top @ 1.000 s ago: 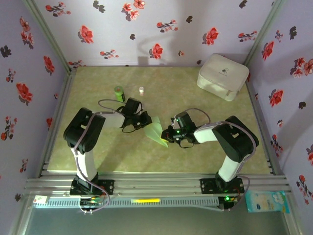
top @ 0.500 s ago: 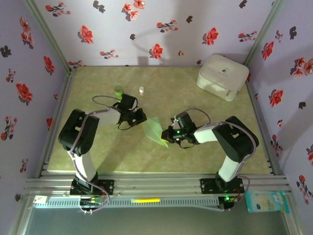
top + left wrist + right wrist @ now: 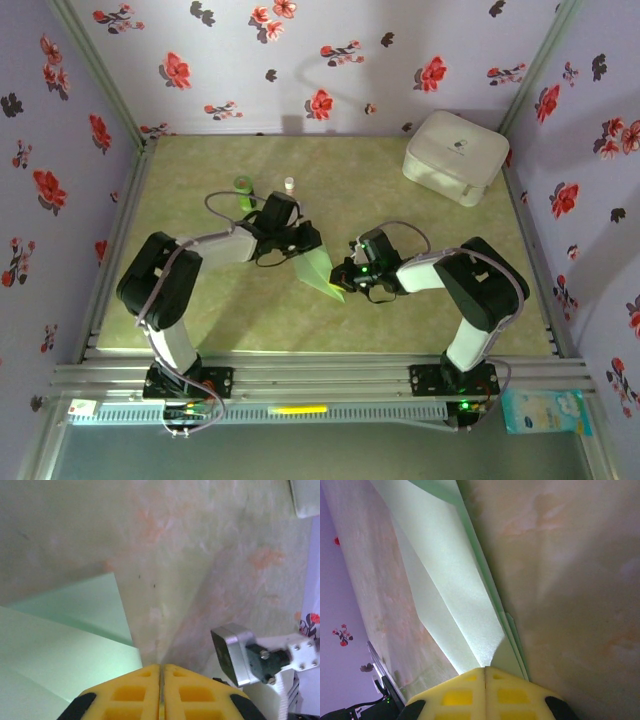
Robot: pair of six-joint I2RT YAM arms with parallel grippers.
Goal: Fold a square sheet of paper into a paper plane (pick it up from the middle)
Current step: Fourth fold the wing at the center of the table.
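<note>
pale green paper plane point(image 3: 318, 268), layered flaps narrowing to a point, lies at the middle of the surface point(image 3: 250, 310). right claw point(image 3: 485, 670) pinches its 3 o'clock edge; left claw point(image 3: 161, 667), pressed together, sits at its 11 o'clock end.

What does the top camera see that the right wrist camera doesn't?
From the top: both arms, the white case, the green bottle and the left gripper. From the right wrist: close up, the stacked fold edges of the paper plane. Both: the paper plane, the shut right gripper and the tabletop.
</note>
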